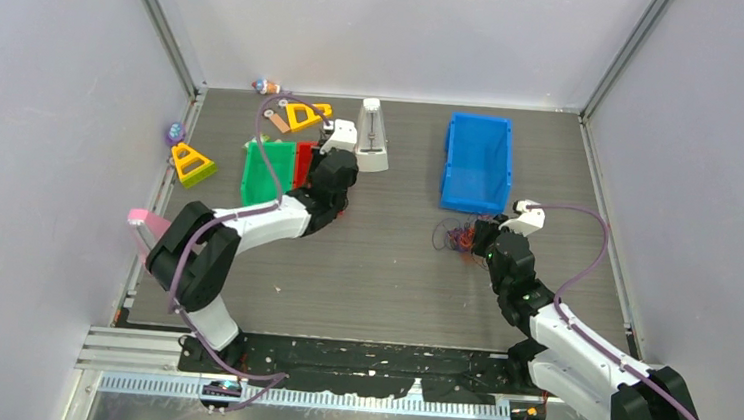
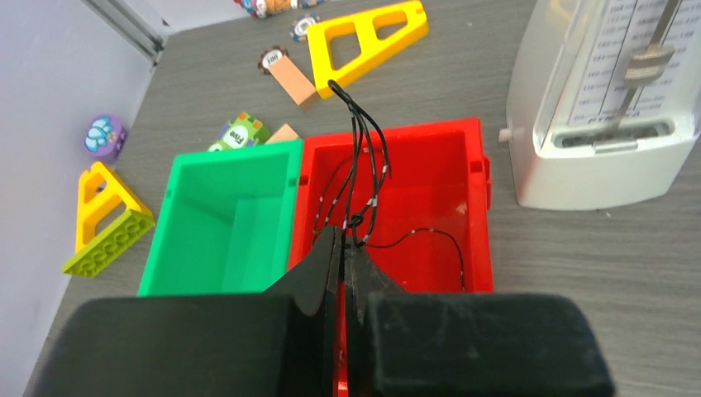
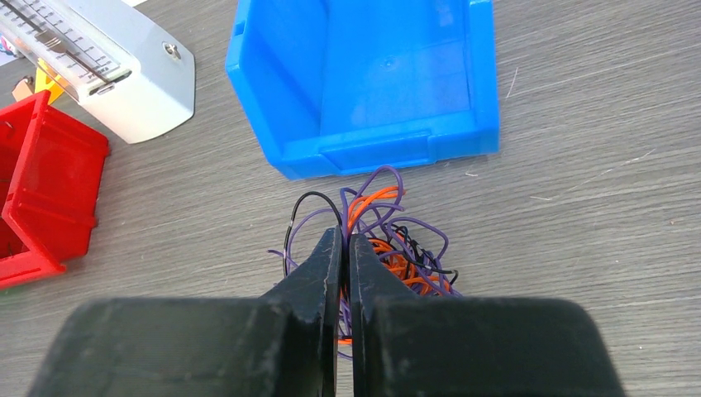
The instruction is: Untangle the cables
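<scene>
The cables (image 3: 401, 248) are a small clump of orange, purple and black strands on the table just in front of the blue bin (image 3: 372, 141). My right gripper (image 3: 345, 238) is shut on strands at the clump's left side; the clump also shows in the top view (image 1: 456, 239). My left gripper (image 2: 345, 238) is shut on a thin black cable (image 2: 365, 161) with white marks. It holds it over the red bin (image 2: 478, 207), and loops of it lie inside the bin and stick up past its far rim.
A green bin (image 2: 236, 157) touches the red bin's left side. A white metronome (image 2: 603, 99) stands right of the red bin. Yellow triangular pieces (image 2: 364, 37), a tan block (image 2: 291, 78) and small toys lie at the back left. The walls are close.
</scene>
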Controlling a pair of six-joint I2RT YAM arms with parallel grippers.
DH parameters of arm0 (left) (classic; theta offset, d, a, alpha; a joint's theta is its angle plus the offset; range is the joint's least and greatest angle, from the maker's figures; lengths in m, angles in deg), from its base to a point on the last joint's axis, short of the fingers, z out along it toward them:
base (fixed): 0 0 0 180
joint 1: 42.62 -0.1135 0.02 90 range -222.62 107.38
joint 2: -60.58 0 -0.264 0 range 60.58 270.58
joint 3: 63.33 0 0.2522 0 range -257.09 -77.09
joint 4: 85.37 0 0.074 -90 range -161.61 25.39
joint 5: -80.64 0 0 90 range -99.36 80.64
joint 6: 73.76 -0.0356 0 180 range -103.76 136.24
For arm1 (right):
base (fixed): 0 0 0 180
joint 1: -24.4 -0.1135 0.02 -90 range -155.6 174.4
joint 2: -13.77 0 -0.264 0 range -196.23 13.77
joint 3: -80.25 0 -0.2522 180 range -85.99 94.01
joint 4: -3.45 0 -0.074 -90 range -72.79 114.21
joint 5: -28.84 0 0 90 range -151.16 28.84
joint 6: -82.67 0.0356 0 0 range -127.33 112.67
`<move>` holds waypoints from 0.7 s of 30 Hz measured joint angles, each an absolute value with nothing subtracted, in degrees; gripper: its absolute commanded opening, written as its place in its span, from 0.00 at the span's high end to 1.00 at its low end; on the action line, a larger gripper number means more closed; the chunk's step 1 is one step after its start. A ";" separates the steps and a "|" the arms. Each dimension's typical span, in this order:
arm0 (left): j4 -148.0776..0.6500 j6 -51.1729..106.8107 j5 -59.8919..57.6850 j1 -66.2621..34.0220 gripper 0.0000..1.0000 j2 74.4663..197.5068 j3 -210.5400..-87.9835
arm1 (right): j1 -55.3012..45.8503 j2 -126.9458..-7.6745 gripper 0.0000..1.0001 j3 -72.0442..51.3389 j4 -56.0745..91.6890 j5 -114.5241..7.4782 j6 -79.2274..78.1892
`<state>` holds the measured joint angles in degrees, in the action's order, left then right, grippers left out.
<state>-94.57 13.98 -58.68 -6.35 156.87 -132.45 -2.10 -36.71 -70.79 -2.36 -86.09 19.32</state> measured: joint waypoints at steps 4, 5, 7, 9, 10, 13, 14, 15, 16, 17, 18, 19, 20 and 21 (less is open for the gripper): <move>-82.94 20.08 -57.00 -6.35 1.00 155.73 -134.57 | -2.10 -36.71 0.95 -70.79 -2.32 -86.09 19.52; -80.91 21.01 -56.50 -6.35 1.00 155.65 -134.81 | -2.10 -36.71 0.94 -70.79 -2.30 -86.09 19.54; -76.84 23.42 -54.86 -6.37 1.00 155.47 -134.94 | -2.10 -36.71 0.95 -70.79 -2.23 -86.07 19.56; -73.61 24.91 -53.26 -6.37 1.00 155.45 -134.94 | -2.10 -36.58 0.95 -70.79 -2.01 -86.07 19.58; -72.36 25.41 -52.67 -6.37 1.00 155.52 -134.94 | -2.10 -36.42 0.95 -70.79 -1.90 -86.05 19.58; -67.84 26.74 -50.88 -6.63 1.00 157.37 -137.23 | -2.10 -35.75 0.95 -70.79 -1.86 -86.05 19.60; -66.48 27.03 -50.05 -6.74 1.00 158.42 -138.57 | -2.10 -35.55 0.95 -70.79 -1.86 -86.07 19.60; -64.78 27.62 -48.81 -7.05 1.00 159.95 -140.53 | -2.10 -35.42 0.95 -70.79 -1.86 -86.07 19.60; -63.34 28.07 -47.47 -7.44 1.00 161.53 -142.54 | -2.10 -35.31 0.95 -70.79 -1.81 -86.07 19.60; -61.85 28.49 -46.16 -7.97 1.00 163.06 -144.47 | -2.10 -35.22 0.95 -70.79 -1.81 -86.07 19.60; -60.65 28.97 -45.18 -8.42 1.00 164.11 -145.82 | -2.10 -35.16 0.95 -70.79 -1.75 -86.09 19.60; -59.01 29.41 -44.02 -9.06 1.00 165.33 -147.46 | -2.10 -35.00 0.95 -70.79 -1.62 -86.09 19.60; -57.61 29.69 -42.88 -9.74 1.00 166.49 -148.95 | -2.10 -34.85 0.95 -70.79 -1.53 -86.11 19.60; -56.41 29.95 -41.90 -10.41 1.00 167.49 -150.17 | -2.10 -34.72 0.95 -70.79 -1.53 -86.11 19.60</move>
<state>-56.41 29.95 -41.90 -10.41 167.49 -150.17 -2.10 -34.72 -70.79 -1.53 -86.11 19.60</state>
